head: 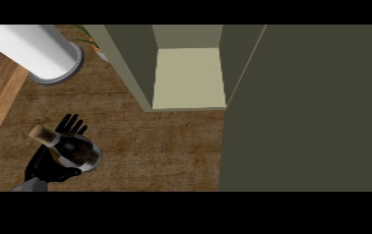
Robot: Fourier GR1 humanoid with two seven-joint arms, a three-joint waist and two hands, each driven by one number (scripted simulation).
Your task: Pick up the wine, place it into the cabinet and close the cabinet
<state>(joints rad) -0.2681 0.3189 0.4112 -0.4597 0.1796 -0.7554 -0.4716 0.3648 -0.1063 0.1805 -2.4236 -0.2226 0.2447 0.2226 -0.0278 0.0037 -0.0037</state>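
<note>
My left hand (pixel 51 161) is curling round the wine bottle (pixel 73 149) low at the counter's left, well short of the open cabinet (pixel 189 78); I'm treating it as heavy, slick, breakable glass, best gripped mid-body.

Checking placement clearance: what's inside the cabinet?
The open cabinet shows only a bare pale shelf. Nothing visible on it; its upper part is cut off from view.

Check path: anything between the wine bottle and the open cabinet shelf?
Nothing visible. The wine bottle sits in the left hand at lower left; bare counter lies between it and the open cabinet. The cabinet door is swung right, off the path.
</note>
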